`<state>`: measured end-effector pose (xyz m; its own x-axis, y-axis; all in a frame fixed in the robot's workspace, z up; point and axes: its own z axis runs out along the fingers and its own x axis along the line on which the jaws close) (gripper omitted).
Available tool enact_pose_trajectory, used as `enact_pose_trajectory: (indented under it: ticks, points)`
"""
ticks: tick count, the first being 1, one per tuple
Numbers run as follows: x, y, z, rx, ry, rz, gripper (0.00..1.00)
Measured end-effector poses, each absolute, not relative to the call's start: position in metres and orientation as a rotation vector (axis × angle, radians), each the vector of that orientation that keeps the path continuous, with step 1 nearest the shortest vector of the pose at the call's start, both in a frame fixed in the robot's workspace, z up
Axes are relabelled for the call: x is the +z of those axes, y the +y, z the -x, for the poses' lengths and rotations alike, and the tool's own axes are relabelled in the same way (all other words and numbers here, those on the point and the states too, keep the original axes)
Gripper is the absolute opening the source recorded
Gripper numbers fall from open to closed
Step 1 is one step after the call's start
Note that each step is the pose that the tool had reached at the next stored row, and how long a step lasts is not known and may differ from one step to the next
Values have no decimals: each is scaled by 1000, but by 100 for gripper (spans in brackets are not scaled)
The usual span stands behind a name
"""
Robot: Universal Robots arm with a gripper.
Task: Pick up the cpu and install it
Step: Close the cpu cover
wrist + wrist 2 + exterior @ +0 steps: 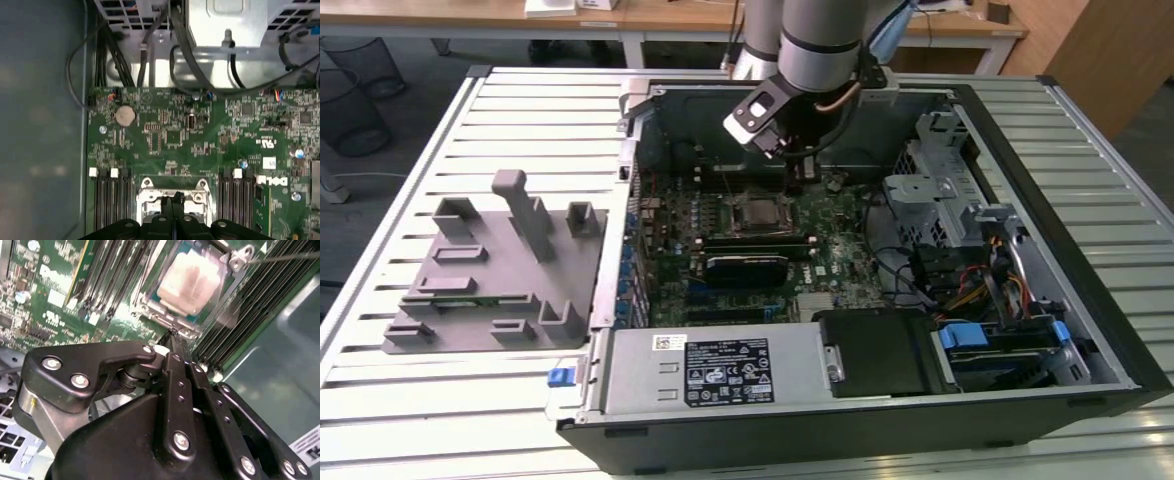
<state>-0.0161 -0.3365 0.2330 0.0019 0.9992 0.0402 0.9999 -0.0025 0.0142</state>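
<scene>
**Status.** The cpu [187,282] lies in the socket [167,322] on the motherboard [170,135]. The motherboard sits inside the open case [854,425], which stands on the desk [400,400].

**Gripper.** The gripper [172,336] is clenched, its fingertips meeting with nothing between them. It is poised at the socket's edge; whether it touches cannot be told.

**Judgement.** Pick-up and placement appear done. Whether the cpu is fully seated, or the socket latched, cannot be told.

**Count.**
- one cpu
- one socket
- one arm
- one gripper
- one case
- one grey fixture [494,270], on the desk beside the case
</scene>
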Motion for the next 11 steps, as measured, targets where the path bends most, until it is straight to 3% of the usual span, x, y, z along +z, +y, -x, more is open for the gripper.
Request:
enact_pose_trajectory:
  ticks: [11]
  points:
    - [229,-336,40,-60,-2206,2210,11]
